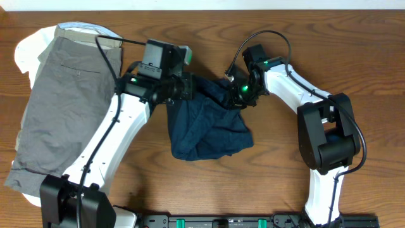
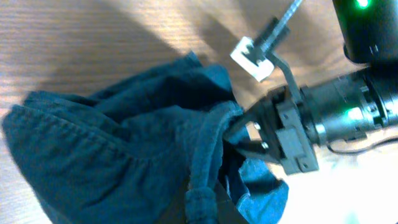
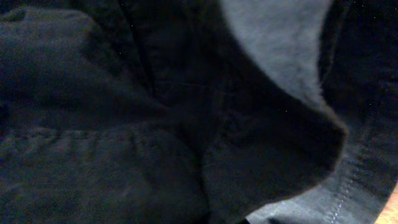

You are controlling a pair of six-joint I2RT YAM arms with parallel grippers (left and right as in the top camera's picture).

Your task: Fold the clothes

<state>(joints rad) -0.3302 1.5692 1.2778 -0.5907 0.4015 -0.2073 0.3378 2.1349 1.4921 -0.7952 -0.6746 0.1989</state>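
R gripper is clamped on a bunched fold of the navy shorts, jaws pressed tight w/ fabric squeezed between them, clear in the left wrist view; its own cam is all dark cloth up close, no fingers visible. L gripper is also pressed together, at the opposite upper corner of the shorts. Overhead shows cloth meeting its tip, and the waistband seam in the left wrist view runs down out of frame toward where its fingers would be, so I read that as a pinch on the shorts (fingers themselves not in frame, so not 100% sure). Key relation: shorts sit mid table between the two grippers, held edge running L-R from one pinch to the other, rest of the fabric spilling from that edge toward the arm bases in a crumpled lump. Both arms are on it, so neither is nearer: L has the left end, R the right end. Judgement: next move prob turns on R gripper opening to take a new grip on the cloth before laying it flat; fold not yet made. Grey shorts and white garment lie well off to the left, partly under the L arm, apart from the navy pair
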